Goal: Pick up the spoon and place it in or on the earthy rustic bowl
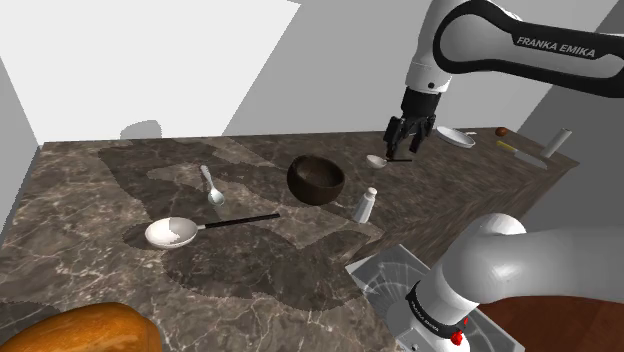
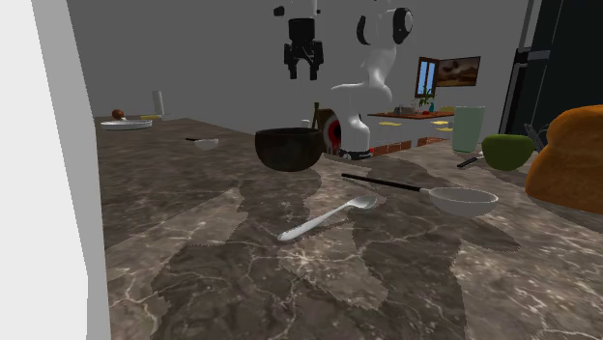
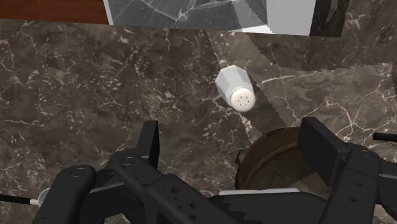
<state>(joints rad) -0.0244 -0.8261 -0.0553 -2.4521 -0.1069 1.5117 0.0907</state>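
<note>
In the shoulder view, beyond a brown loaf of bread lies a white ladle (image 1: 172, 233) with a black handle on the dark veined tabletop (image 1: 90, 215); just beyond it the silver spoon (image 1: 211, 186) lies flat, apart from the ladle; toward that view's right, apart from the spoon, stands the dark brown bowl (image 1: 316, 180), with a white shaker (image 1: 367, 204) upright near it; farther back the end effector (image 1: 411, 140) hangs above the tabletop, fingers spread, clasping nothing; beyond it sits a white plate (image 1: 456, 137).

Arm (image 1: 520, 40) raised, tool (image 1: 407, 148) seemingly open, pointing down
</note>
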